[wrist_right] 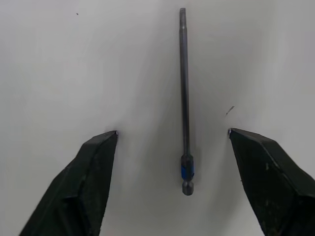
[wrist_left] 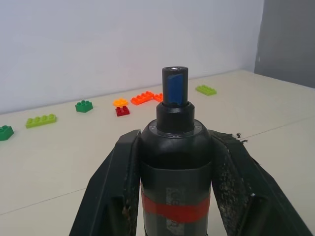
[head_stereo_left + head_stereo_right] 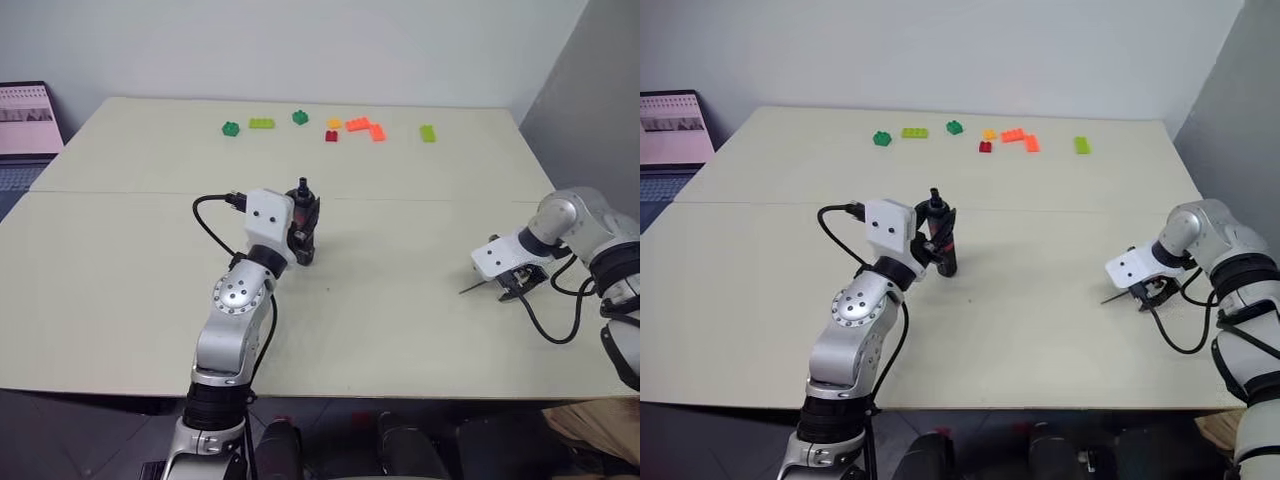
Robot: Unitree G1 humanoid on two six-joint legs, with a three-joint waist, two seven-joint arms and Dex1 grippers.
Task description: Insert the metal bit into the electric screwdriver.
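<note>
The left gripper (image 2: 172,196) has its two black fingers (image 2: 110,196) clenched on the electric screwdriver (image 2: 173,162), one finger against each side of the dark body. The tool stands roughly upright, its red band level with the fingers and its narrow black tip uppermost, with a blue patch on the tip's side. In the head views the left gripper holds the screwdriver above the middle of the counter (image 3: 120,280). The right gripper (image 1: 172,142) points down at the counter near its right edge, with its fingers (image 1: 88,177) released and spread apart. The metal bit (image 1: 184,98) lies flat on the counter between the two fingertips, touching neither; its thicker end, marked with a blue band, lies nearest the fingers, and the thin shaft extends away from them. Small toy bricks (image 3: 262,123) in green, red and orange lie in a row along the far side of the counter, well apart from both grippers. A laptop (image 3: 28,125) sits beyond the counter's far left corner.
</note>
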